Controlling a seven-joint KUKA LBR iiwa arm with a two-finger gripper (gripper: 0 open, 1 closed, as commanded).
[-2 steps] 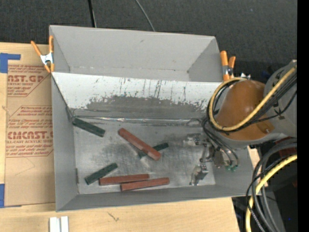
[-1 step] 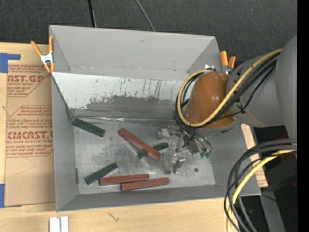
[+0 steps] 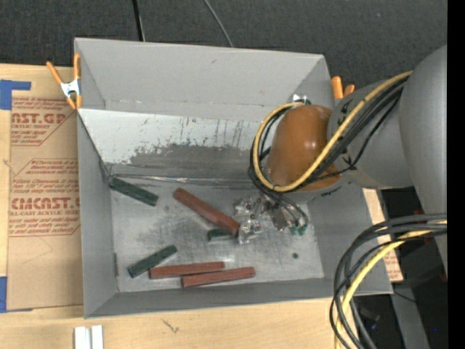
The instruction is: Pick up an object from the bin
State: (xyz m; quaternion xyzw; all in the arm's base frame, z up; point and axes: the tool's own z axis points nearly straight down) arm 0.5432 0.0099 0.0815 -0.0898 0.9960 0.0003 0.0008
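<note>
We find the tool (image 3: 251, 225) at 3 o'clock in the grey metal bin (image 3: 203, 78), low by the end of a long reddish-brown rectangular bar (image 3: 203, 206), likely its target; clenched or released, we cannot tell.

On my screen a dark grey floor (image 3: 290, 13) runs along the top, dull and evenly lit, with no hard shadows. A black cable (image 3: 135, 9) and a thinner grey wire (image 3: 211, 13) lie across it. Along the bottom I see a pale wooden tabletop (image 3: 218, 329).
</note>
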